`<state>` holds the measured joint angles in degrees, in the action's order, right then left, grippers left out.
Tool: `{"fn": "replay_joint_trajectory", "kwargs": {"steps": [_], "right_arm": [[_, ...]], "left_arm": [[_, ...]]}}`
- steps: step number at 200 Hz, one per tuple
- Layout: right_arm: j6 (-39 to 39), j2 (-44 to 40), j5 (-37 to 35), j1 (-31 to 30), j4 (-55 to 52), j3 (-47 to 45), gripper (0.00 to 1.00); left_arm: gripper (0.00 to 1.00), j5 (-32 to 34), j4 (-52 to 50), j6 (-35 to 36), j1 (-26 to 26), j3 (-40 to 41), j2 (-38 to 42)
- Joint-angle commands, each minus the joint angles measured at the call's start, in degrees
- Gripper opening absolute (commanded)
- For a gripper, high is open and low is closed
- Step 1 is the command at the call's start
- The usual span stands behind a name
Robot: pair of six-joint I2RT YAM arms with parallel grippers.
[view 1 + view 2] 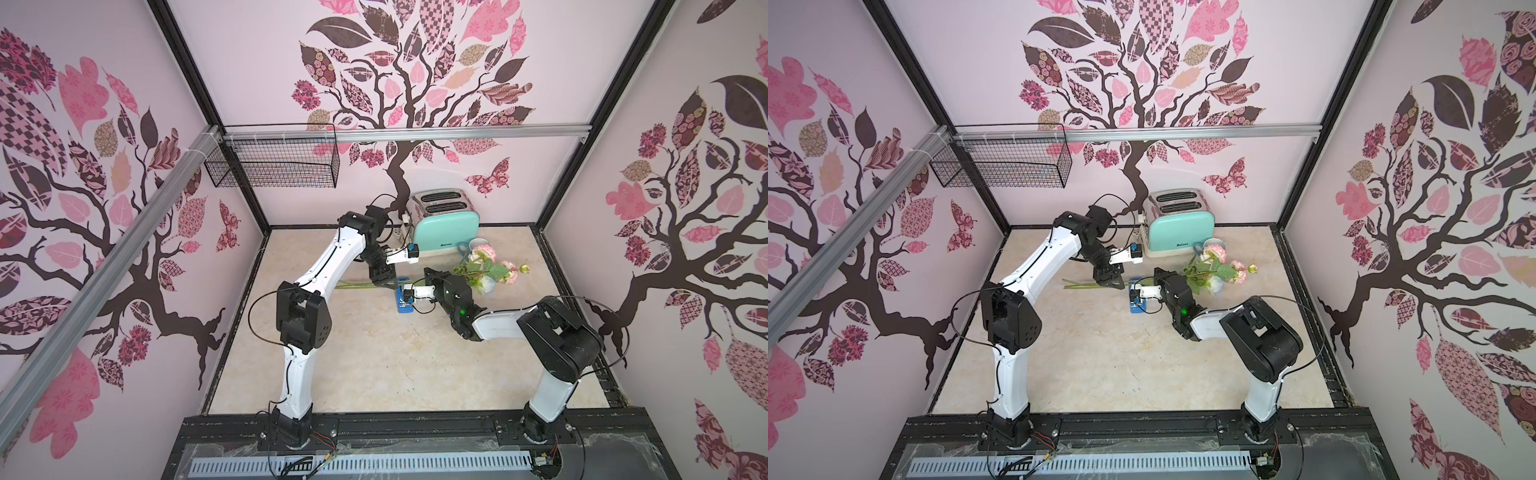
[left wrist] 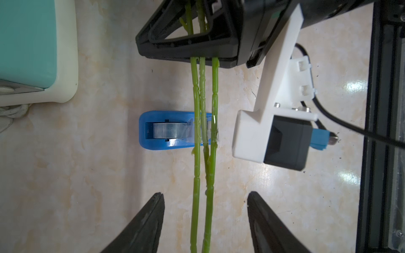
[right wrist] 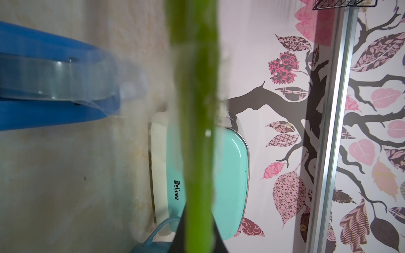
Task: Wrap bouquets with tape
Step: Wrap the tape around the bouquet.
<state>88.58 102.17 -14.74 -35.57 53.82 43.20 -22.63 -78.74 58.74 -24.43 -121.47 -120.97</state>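
Observation:
The bouquets are held up above the table, pink and cream blooms (image 1: pixel 486 266) (image 1: pixel 1219 266) to the right and green stems (image 2: pixel 205 87) (image 3: pixel 197 109) running left. My right gripper (image 1: pixel 432 275) (image 1: pixel 1160 277) (image 2: pixel 197 58) (image 3: pixel 198 230) is shut on the stems near the leaves. The tape sits in a blue dispenser (image 1: pixel 404 306) (image 1: pixel 1137 308) (image 2: pixel 153 131) (image 3: pixel 43 114) under the stems, between the two grippers. A clear strip (image 2: pixel 207 131) pulled from the roll lies across the stems. My left gripper (image 1: pixel 383 281) (image 1: pixel 1111 281) (image 2: pixel 206 195) is open, its fingers standing on either side of the stems without touching them.
A mint toaster (image 1: pixel 444 228) (image 1: pixel 1181 230) (image 2: pixel 28 43) (image 3: pixel 230 175) stands at the back, with a blue mug (image 1: pixel 471 246) (image 3: pixel 157 230) beside it near the blooms. A black wire basket (image 1: pixel 274 162) hangs on the back wall. The black frame rail (image 2: pixel 383 131) runs along the table's edge.

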Motion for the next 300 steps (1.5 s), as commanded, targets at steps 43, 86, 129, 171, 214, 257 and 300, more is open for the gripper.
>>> {"fn": "replay_joint_trajectory", "kwargs": {"steps": [43, 86, 129, 171, 214, 257, 300], "right_arm": [[1.6, 1.1, 1.1, -0.4, 6.1, -0.9, 0.0], [2.0, 1.4, 1.3, -0.4, 7.0, -1.4, 0.0], [1.2, 1.1, 1.3, -0.4, 7.2, -2.0, 0.0], [-5.8, -2.4, 1.9, -0.4, 5.2, -3.5, 0.43], [-18.3, -11.4, 5.8, -0.6, -5.7, -5.8, 0.67], [-35.8, -23.3, 15.0, -0.6, -16.8, -8.7, 0.75], [-55.8, -36.0, 20.2, -0.6, -22.6, -12.4, 0.74]], "left_arm": [[0.63, 0.8, 0.2, 1.5, -0.1, -1.4, -6.6], [0.49, -2.4, -0.6, 1.9, -0.4, -1.1, -7.8], [0.0, -1.9, 1.0, 1.3, -1.0, 1.0, -6.4], [0.0, 1.4, 7.0, -1.7, -1.2, 7.7, -1.3], [0.0, 11.8, 22.6, -4.7, -2.6, 23.9, 7.9], [0.0, 15.9, 37.9, -6.8, -3.7, 36.0, 15.6], [0.0, 22.7, 53.1, -4.1, -6.7, 48.7, 20.9]]}}
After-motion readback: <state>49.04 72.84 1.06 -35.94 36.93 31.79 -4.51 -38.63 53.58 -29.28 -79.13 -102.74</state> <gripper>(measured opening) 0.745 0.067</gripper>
